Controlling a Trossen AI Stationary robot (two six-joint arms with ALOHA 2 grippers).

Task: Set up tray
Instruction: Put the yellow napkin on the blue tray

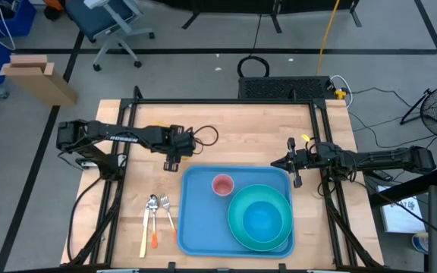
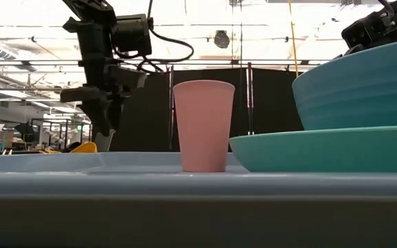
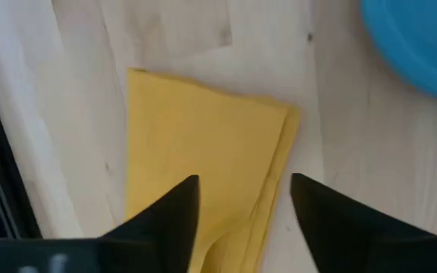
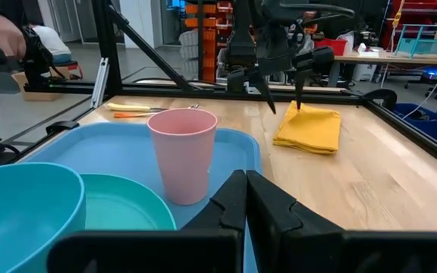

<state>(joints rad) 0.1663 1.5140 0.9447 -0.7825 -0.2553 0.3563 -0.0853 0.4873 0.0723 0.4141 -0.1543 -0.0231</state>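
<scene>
The light-blue tray (image 1: pixel 200 227) lies on the near middle of the table. On it stand a pink cup (image 1: pixel 223 185) and a teal plate (image 1: pixel 279 236) carrying a blue bowl (image 1: pixel 262 218). A folded yellow napkin (image 3: pixel 203 144) lies flat on the wood past the tray's far left corner. My left gripper (image 3: pixel 243 182) is open, pointing down right above the napkin (image 4: pixel 308 127), one finger over each side of it; I see no touch. My right gripper (image 4: pixel 246 189) is shut and level, just off the tray's far right corner.
A fork, a spoon and a knife (image 1: pixel 156 220) lie side by side on the wood left of the tray. Black frame rails (image 1: pixel 226 101) run along the table's far and side edges. Bare wood (image 1: pixel 241 136) shows between the two arms beyond the tray.
</scene>
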